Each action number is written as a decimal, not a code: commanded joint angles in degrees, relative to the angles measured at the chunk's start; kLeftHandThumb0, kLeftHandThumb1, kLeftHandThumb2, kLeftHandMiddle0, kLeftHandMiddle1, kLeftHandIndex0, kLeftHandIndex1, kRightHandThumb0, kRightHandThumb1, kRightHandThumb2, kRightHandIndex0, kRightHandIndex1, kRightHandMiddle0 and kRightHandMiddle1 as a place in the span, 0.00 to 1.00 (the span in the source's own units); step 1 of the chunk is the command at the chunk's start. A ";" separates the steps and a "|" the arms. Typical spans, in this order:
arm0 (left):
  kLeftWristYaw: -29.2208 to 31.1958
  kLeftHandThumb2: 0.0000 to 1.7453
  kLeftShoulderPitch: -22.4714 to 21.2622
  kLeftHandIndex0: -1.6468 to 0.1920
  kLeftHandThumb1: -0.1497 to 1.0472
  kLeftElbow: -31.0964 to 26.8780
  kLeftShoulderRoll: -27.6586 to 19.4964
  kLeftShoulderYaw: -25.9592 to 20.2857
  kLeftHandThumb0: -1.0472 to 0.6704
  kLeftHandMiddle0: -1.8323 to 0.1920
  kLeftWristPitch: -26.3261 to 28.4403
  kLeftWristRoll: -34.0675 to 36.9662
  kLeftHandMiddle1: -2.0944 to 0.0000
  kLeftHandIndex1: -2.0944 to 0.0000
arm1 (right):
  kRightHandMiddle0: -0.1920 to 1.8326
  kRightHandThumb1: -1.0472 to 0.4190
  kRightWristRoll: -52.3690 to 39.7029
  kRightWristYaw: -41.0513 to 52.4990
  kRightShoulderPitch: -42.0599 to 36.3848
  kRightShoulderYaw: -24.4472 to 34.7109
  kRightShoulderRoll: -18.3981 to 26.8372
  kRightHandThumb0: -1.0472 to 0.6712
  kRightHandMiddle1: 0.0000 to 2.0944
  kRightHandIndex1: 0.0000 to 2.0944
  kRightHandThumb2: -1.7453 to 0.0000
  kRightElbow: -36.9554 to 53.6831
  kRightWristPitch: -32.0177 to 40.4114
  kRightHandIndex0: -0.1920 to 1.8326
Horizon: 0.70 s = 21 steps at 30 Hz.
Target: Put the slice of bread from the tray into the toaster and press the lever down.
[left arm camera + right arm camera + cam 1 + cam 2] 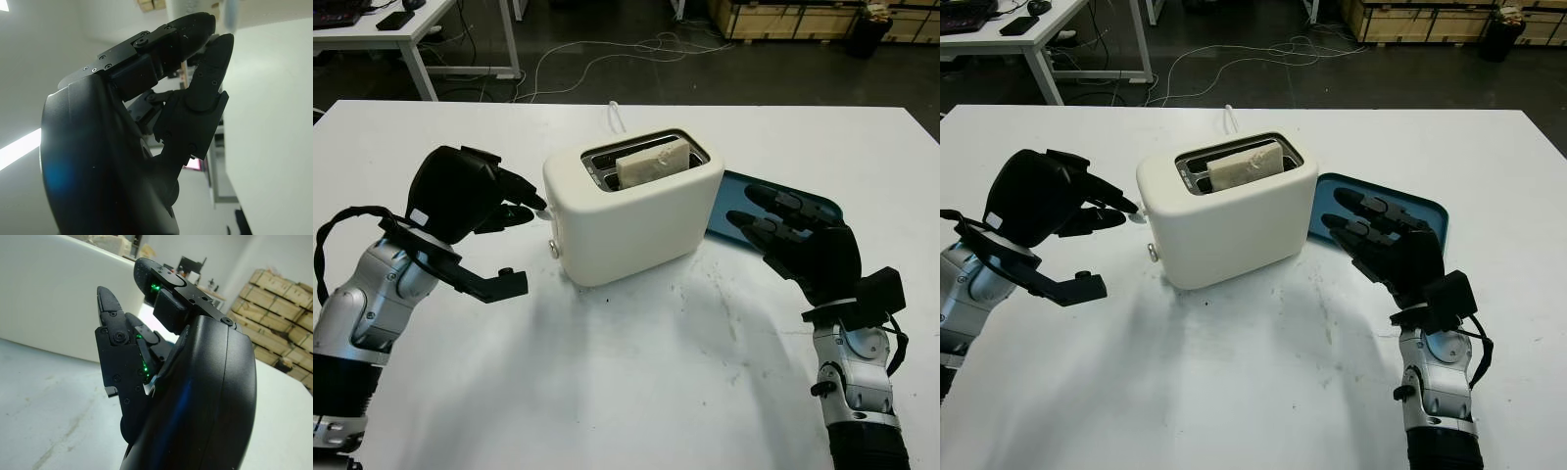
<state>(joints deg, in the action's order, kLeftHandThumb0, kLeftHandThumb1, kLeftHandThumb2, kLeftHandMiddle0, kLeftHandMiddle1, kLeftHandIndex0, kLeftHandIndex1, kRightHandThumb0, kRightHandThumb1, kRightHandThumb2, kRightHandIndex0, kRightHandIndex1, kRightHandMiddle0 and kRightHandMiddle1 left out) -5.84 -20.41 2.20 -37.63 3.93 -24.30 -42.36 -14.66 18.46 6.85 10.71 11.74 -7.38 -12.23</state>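
Note:
A cream toaster (636, 215) stands mid-table. The slice of bread (653, 162) sits upright in its front slot, its top edge poking out. My left hand (514, 201) is at the toaster's left end, fingers curled, with the fingertips (1116, 208) right at the small white lever (1140, 211); I cannot tell whether they press it. The blue tray (818, 206) lies just right of the toaster, partly behind it. My right hand (773, 227) hovers open over the tray's near side, holding nothing.
A white cable (617, 116) runs off behind the toaster. A small round knob (553, 249) sits low on the toaster's left end. Bare white table lies in front. Beyond the far edge are a desk (401, 34), floor cables and wooden crates (783, 15).

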 commanded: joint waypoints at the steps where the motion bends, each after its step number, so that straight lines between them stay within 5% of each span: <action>1: 0.86 0.00 -1.23 0.12 0.69 0.17 -1.30 0.36 0.40 0.34 -0.37 -0.35 0.58 0.99 | 0.54 0.09 -0.48 0.04 -0.60 0.01 -0.26 0.44 0.00 0.01 0.99 1.08 0.32 0.56; 16: 2.77 0.00 -3.23 0.12 0.70 1.41 -3.12 0.80 0.40 0.37 -1.42 0.07 0.48 1.00 | 0.54 0.09 -0.17 0.47 -0.72 -0.01 -1.03 0.44 0.00 0.00 0.99 -0.07 -1.01 0.56; 21: 4.12 0.00 -4.07 0.13 0.70 2.33 -2.92 1.84 0.41 0.37 -0.94 0.13 0.53 1.00 | 0.54 0.09 0.52 -0.31 -1.20 -0.08 -1.02 0.45 0.00 0.00 0.99 0.81 -0.79 0.56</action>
<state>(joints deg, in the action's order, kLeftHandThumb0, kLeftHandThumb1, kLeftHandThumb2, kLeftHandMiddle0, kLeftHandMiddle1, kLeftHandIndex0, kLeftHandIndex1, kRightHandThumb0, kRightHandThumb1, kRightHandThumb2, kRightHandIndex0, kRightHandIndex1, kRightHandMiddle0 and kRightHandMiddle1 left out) -2.46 -23.39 4.21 -40.65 5.28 -25.47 -42.30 -14.47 18.51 6.14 10.64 11.04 -7.25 -12.24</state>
